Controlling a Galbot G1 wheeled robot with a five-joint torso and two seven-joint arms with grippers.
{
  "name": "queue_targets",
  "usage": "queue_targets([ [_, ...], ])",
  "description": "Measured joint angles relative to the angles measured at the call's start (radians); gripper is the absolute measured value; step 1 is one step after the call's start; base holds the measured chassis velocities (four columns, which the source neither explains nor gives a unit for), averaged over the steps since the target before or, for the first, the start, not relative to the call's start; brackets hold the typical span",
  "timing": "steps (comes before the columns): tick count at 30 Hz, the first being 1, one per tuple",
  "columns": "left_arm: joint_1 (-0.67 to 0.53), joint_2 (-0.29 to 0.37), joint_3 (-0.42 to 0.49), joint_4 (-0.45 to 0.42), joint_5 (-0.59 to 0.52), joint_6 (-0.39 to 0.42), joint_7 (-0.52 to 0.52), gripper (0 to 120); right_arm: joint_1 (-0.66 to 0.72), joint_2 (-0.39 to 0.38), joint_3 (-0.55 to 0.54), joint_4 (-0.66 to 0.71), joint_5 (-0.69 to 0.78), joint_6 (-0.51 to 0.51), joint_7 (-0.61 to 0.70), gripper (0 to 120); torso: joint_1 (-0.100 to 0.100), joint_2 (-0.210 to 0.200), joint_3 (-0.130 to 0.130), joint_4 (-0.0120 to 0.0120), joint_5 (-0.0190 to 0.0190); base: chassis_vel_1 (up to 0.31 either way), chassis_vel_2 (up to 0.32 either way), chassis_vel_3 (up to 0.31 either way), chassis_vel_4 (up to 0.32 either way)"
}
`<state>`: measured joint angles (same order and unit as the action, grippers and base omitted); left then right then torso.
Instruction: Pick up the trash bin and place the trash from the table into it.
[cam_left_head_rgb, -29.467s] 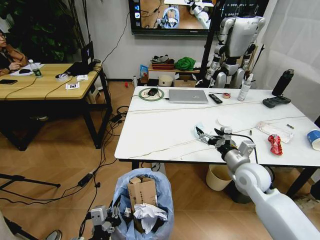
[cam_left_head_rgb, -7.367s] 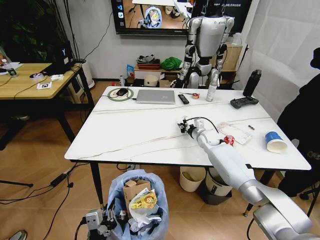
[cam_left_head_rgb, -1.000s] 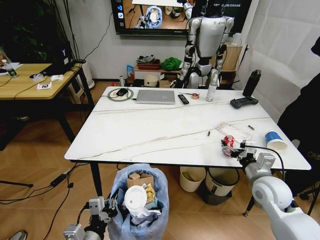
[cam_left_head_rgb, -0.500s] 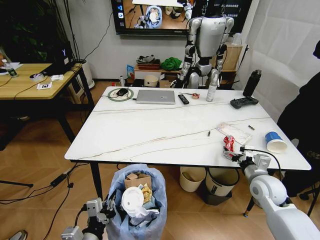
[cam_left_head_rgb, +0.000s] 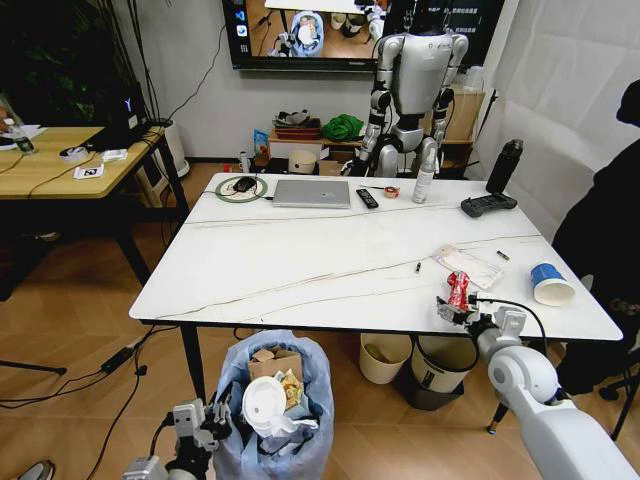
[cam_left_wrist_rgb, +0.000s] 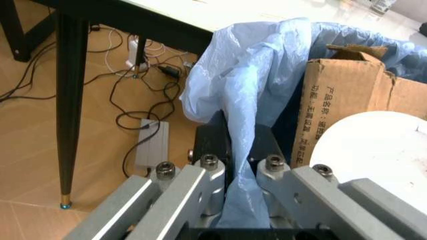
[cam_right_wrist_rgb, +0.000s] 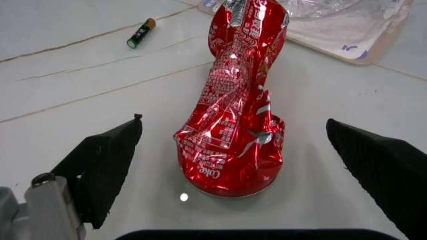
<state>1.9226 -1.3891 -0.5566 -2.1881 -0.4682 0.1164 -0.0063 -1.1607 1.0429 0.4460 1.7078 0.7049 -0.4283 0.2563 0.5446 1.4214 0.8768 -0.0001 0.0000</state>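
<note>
The right end effector (cam_left_head_rgb: 455, 311) is held low at the near right edge of the table (cam_left_head_rgb: 300, 260), its two black fingers (cam_right_wrist_rgb: 107, 160) spread wide. Between them lies a crushed red Coke can, with a gap to each finger, so nothing is gripped. The can rests on the white tabletop, its crumpled base toward the end effector and its narrower end pointing away. Just beyond that far end lies a clear plastic pack (cam_right_wrist_rgb: 347, 25) on a pale card. Off to one side of the can, farther from the fingers, lies a small battery (cam_right_wrist_rgb: 141, 33). In the head view the red can (cam_left_head_rgb: 459, 288) sits directly ahead of the right end effector, the plastic pack (cam_left_head_rgb: 470, 266) past it, and a blue-white paper cup (cam_left_head_rgb: 552, 283) stands apart, toward the table's right edge.

The left end effector (cam_left_head_rgb: 205, 425) is down near the floor, below the table's front edge, touching the left side of the trash bin (cam_left_head_rgb: 270, 410). In the left wrist view its metal fingers (cam_left_wrist_rgb: 193, 185) are closed on the rim of the bin, with the light-blue bag (cam_left_wrist_rgb: 247, 110) pinched between them. Inside the bin, right beside this end effector, a brown cardboard box (cam_left_wrist_rgb: 340, 100) stands upright and a white round lid (cam_left_wrist_rgb: 373, 160) lies on top of the litter. The bin is in front of the near edge of the table, well apart from the right end effector.
</note>
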Motion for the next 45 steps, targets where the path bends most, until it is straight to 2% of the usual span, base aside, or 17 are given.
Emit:
queue_targets([
  [3, -0.001, -0.002, 0.001, 0.002, 0.001, 0.000, 0.000, 1, 0.005, -0.003, 0.000, -0.007, 0.000, 0.000, -0.005, 99, 0.000, 0.000, 0.000, 0.0000, 0.0000, 0.000, 0.000, 0.000, 0.000],
  [6, -0.003, -0.004, 0.002, 0.006, 0.002, 0.000, 0.000, 1, 0.007, -0.007, -0.002, -0.014, 0.001, 0.003, -0.014, 90, 0.000, 0.000, 0.000, -0.0001, 0.0000, 0.000, 0.000, 0.000, 0.000],
  [8, -0.003, -0.004, 0.002, 0.007, 0.002, 0.000, 0.000, 1, 0.006, -0.007, -0.003, -0.015, 0.001, 0.003, -0.014, 88, 0.000, 0.000, 0.000, 0.0000, 0.0000, 0.000, 0.000, 0.000, 0.000],
  [11, -0.004, -0.006, 0.002, 0.007, 0.002, 0.001, 0.000, 1, 0.000, -0.007, -0.008, -0.015, -0.001, 0.006, -0.016, 71, 0.000, 0.000, 0.000, 0.0000, 0.0000, 0.000, 0.000, 0.000, 0.000],
  [14, -0.005, -0.006, 0.002, 0.007, 0.002, 0.001, -0.001, 1, -0.002, -0.006, -0.010, -0.015, -0.002, 0.007, -0.016, 67, 0.000, 0.000, 0.000, -0.0001, 0.0000, 0.000, 0.000, 0.000, 0.000],
  [17, -0.006, -0.006, 0.002, 0.007, 0.002, 0.002, -0.001, 1, -0.002, -0.006, -0.011, -0.015, -0.002, 0.008, -0.017, 51, 0.000, 0.000, 0.000, 0.0000, -0.0001, 0.000, 0.000, 0.000, 0.000],
  [19, -0.006, -0.006, 0.003, 0.007, 0.002, 0.002, -0.001, 1, -0.002, -0.006, -0.012, -0.014, -0.002, 0.008, -0.017, 46, 0.000, 0.000, 0.000, 0.0000, -0.0001, 0.000, 0.000, 0.000, 0.000],
  [33, -0.013, -0.008, 0.009, 0.017, 0.002, 0.004, -0.002, 1, -0.007, -0.018, -0.007, 0.006, 0.012, 0.021, -0.038, 45, 0.000, 0.000, 0.000, 0.0000, 0.0001, 0.000, 0.000, 0.000, 0.000],
  [41, -0.013, -0.007, 0.009, 0.019, -0.002, 0.008, -0.002, 1, -0.031, -0.049, -0.006, 0.093, 0.046, 0.045, -0.071, 45, 0.000, 0.000, 0.000, 0.0000, 0.0000, 0.000, 0.000, 0.000, 0.000],
  [45, -0.010, -0.001, 0.011, 0.023, -0.010, 0.008, -0.003, 1, -0.057, -0.063, -0.016, 0.141, 0.053, 0.089, -0.120, 45, 0.000, 0.000, 0.000, -0.0001, 0.0000, 0.000, 0.000, 0.000, 0.000],
])
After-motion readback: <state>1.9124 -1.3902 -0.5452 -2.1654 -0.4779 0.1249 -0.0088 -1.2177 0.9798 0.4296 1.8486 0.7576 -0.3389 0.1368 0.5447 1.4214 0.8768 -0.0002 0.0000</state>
